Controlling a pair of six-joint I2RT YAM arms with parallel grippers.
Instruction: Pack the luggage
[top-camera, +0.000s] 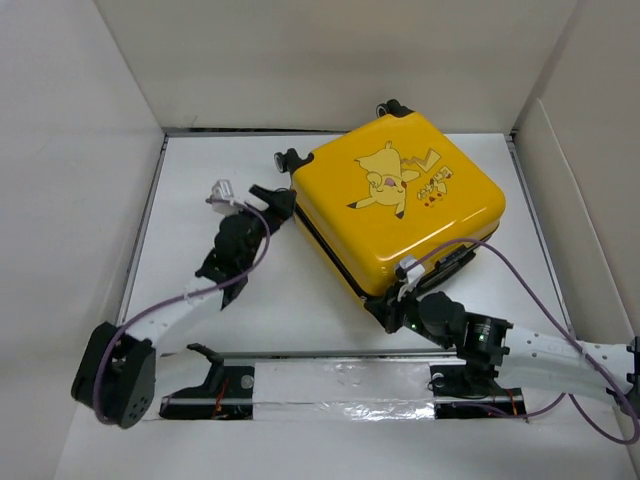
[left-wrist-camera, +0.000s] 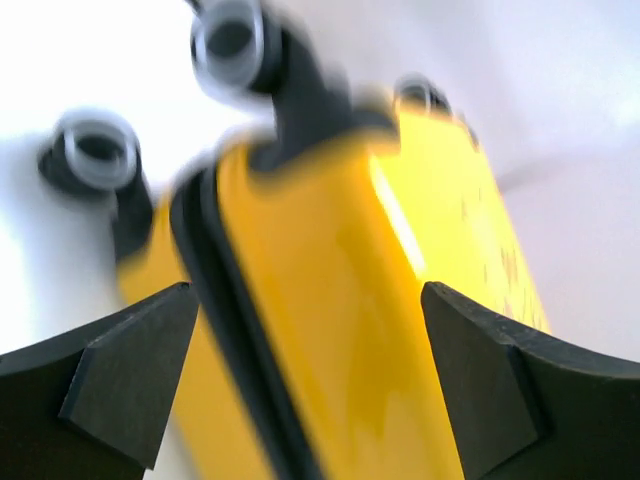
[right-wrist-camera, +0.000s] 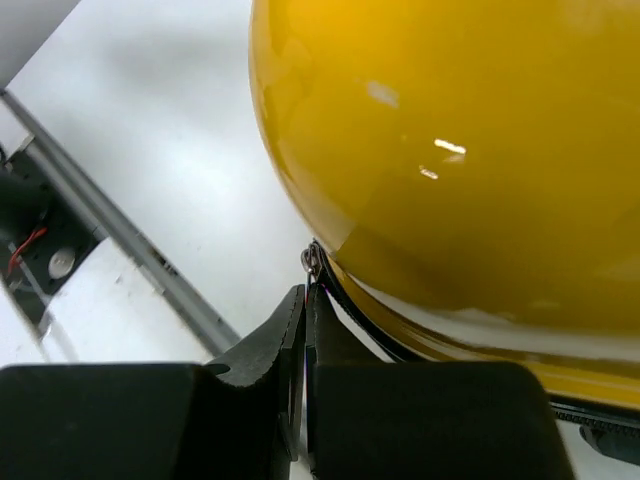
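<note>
Luggage (top-camera: 400, 205): closed and lying flat on the table (top-camera: 200, 180), printed shell up, wheels at the far edge.
Right gripper (right-wrist-camera: 306, 300): fingers clenched together at the near corner, on what looks like the small metal zipper pull (right-wrist-camera: 311, 262), though I can't be sure it is caught.
Left gripper (left-wrist-camera: 305, 350): released wide, fingers on either side of the wheel-end edge, not touching.
Step in hand: zipping it shut, I judge.
Next move: drag the pull along the black zipper trim (left-wrist-camera: 235, 330) while my left steadies the shell.
</note>
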